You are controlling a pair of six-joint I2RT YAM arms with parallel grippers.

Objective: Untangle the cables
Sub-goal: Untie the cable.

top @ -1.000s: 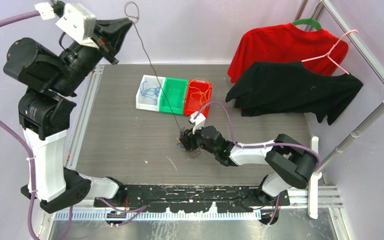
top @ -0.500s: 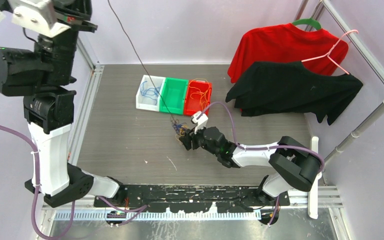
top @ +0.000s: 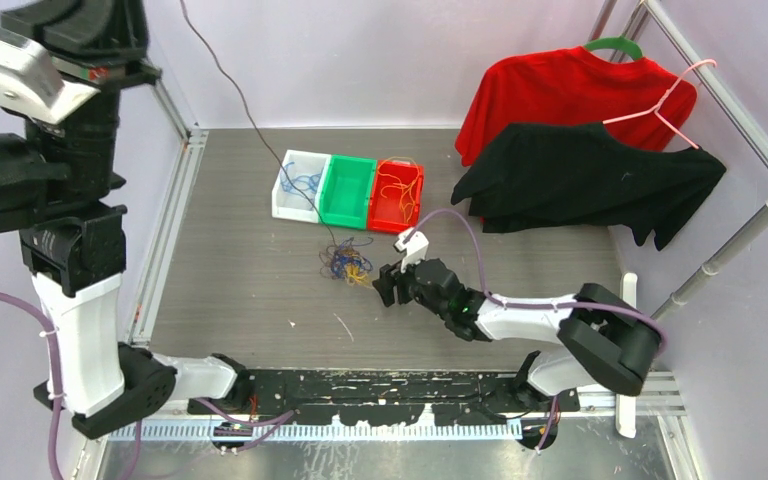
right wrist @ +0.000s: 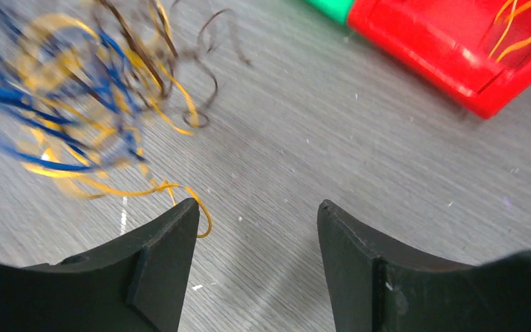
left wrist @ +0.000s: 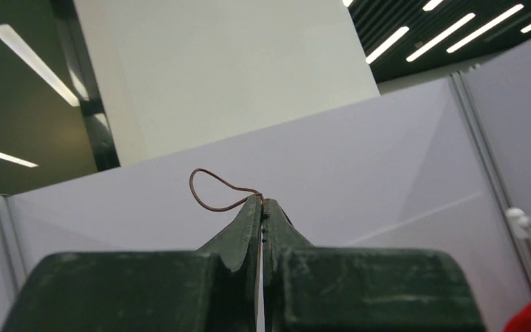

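Note:
The cables (top: 346, 262) lie as a loose clump of blue, orange and dark brown strands on the grey table, blurred in the right wrist view (right wrist: 90, 104). One brown cable (top: 260, 130) rises taut from the clump up and left, out of the top of the overhead view. My left gripper (left wrist: 262, 200) is shut on that brown cable, whose end loops (left wrist: 211, 195) out past the tips. My right gripper (top: 385, 285) stands open just right of the clump (right wrist: 257, 205), nothing between its fingers. An orange strand (right wrist: 204, 211) touches its left fingertip.
A white tray (top: 282, 205) with blue cables, a green tray (top: 348, 190) and a red tray (top: 388, 218) with orange cables stand in a row behind the clump. A red shirt (top: 560, 90) and a black shirt (top: 580, 180) hang on a rack at the right, beside a pink hanger (top: 675, 100).
My right gripper has opened, let go of the clump and drawn back a little to the right. The left arm swung up and left with the brown cable, dragging the clump leftward.

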